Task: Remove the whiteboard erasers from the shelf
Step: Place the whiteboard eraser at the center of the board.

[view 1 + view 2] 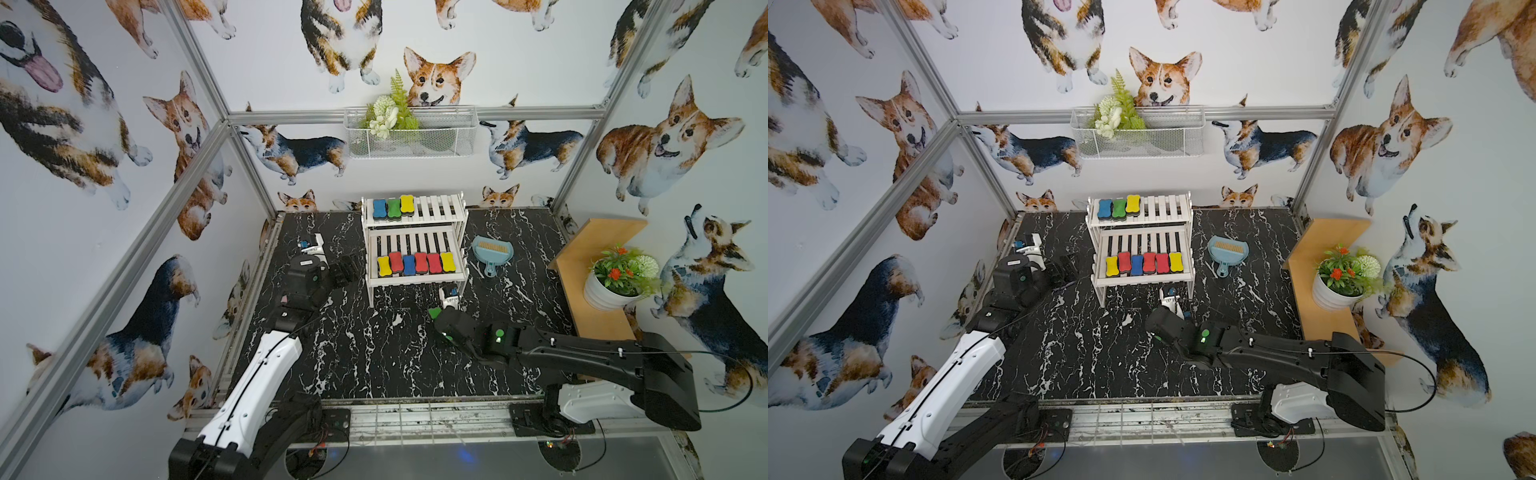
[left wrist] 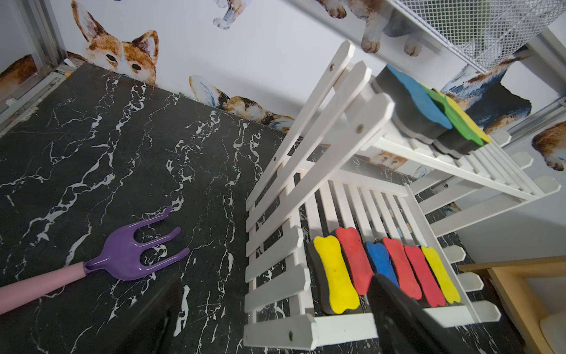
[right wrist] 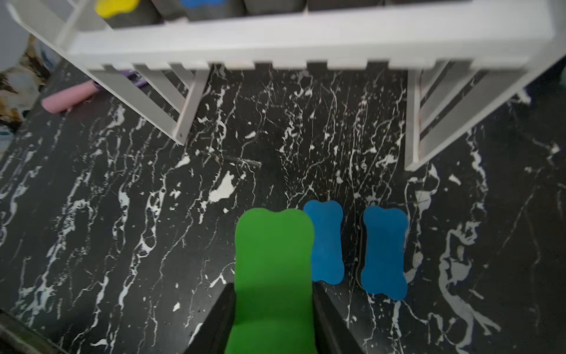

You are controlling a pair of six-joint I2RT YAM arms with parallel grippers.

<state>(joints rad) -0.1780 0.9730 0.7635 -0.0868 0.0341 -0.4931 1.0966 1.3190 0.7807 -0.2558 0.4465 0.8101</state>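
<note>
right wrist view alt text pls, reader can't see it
The right gripper holds a green eraser over the black marble table, beside two blue erasers lying flat. Beyond stands the white shelf, its front rail and legs showing.

Three whiteboard erasers (image 1: 393,208) sit on the shelf (image 1: 441,210), top tier; six on the lower. A green eraser (image 1: 434,312) shows at your right gripper (image 1: 439,318), before the shelf.

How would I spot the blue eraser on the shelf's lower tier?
Find the white slatted shelf at the back of the black table. Six erasers line the front of its lower tier. The blue eraser is third from the left in a top view, the row's only blue, flanked by red erasers.
</note>
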